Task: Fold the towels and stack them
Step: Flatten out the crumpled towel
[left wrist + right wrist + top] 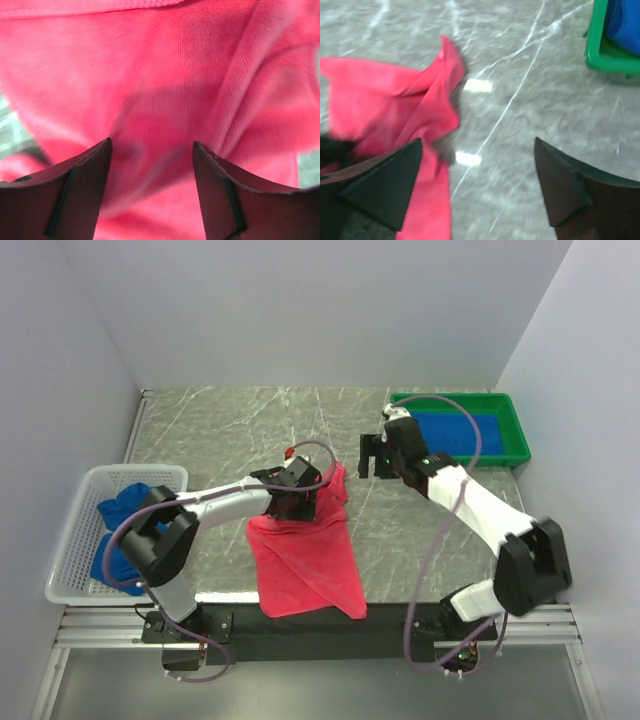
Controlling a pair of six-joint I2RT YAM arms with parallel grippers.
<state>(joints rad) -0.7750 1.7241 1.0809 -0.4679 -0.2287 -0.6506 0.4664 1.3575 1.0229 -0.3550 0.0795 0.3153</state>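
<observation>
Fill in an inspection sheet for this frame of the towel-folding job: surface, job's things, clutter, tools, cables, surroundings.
surface: grey marbled table, dry, bare between items.
job's things: pink-red towel rumpled at centre front, its near corner past the table edge; blue towel flat in the green tray; second blue towel bunched in the white basket.
clutter: nothing seen beyond tray and basket.
tools: left tool open, over the pink-red towel; right tool open, holding nothing, over bare table beside that towel.
cables: a loop along each arm; no snag seen.
surroundings: plain white walls on three sides.
</observation>
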